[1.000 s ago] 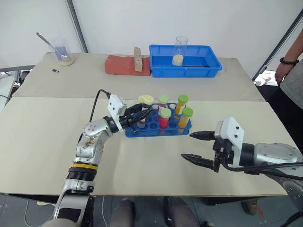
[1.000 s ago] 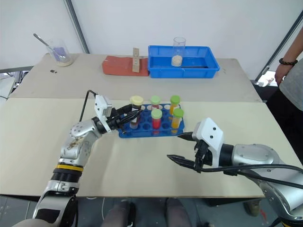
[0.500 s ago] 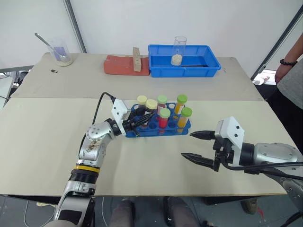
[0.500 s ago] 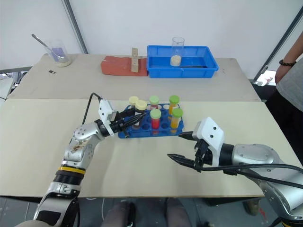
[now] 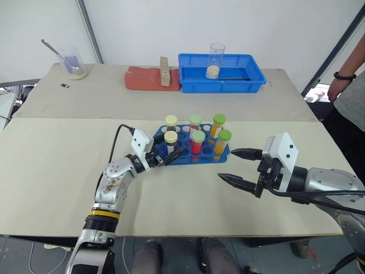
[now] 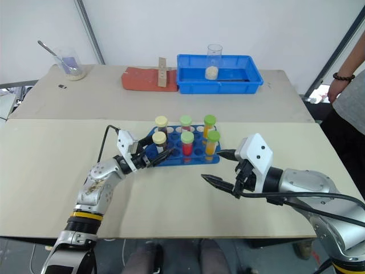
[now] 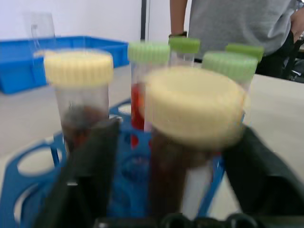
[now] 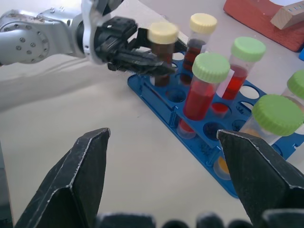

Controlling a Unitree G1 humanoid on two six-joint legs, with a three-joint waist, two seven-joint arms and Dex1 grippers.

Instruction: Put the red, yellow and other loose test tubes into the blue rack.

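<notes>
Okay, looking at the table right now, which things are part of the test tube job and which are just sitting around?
Part of the job:
- blue rack
- cream-capped tube, between the open left end effector fingers
- green-capped tubes standing in the rack

Just lying about:
- blue tray with a clear cup
- red block
- beaker with spoon

Glossy blue plastic rack (image 5: pixel 188 153), clear tubes (image 5: pixel 198 142)

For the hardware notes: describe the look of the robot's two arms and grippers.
The left arm is scuffed silver metal with a yellow-and-black band, a white wrist block and a thin black cable. The right arm is smooth grey with black cables. The left gripper and right gripper have pointed black fingers.
</notes>
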